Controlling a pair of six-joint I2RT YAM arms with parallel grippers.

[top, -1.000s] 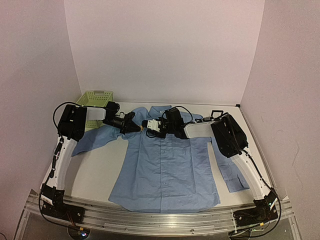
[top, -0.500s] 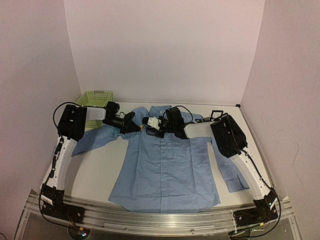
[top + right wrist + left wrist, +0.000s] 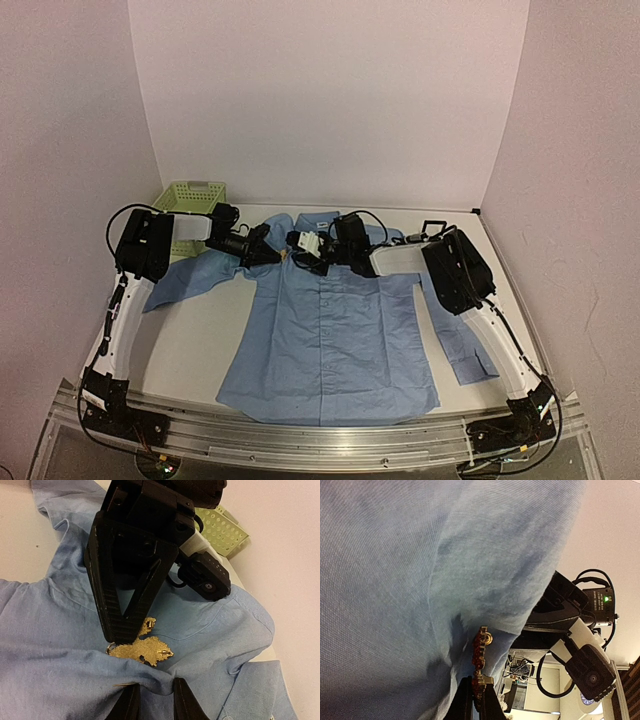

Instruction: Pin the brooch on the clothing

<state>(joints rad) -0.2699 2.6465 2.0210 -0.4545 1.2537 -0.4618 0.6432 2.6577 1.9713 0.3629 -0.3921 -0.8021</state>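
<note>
No legible text, label, brand mark, number or sign found in any view. Surfaces checked: light blue shirt (image 3: 330,330), green mesh basket (image 3: 190,197), left arm (image 3: 120,310), right arm (image 3: 500,340). The shirt's collar label and the fine print on the right arm are unreadable at this resolution.

Over in the far left corner of the white bench (image 3: 195,345) sits a pale green plastic mesh basket (image 3: 190,198), upright, its open top showing and its back close to the rear wall (image 3: 330,100). Well apart from it, toward the far right, is a small black frame on the right arm. An aluminium rail (image 3: 320,438) runs along the near edge.
</note>
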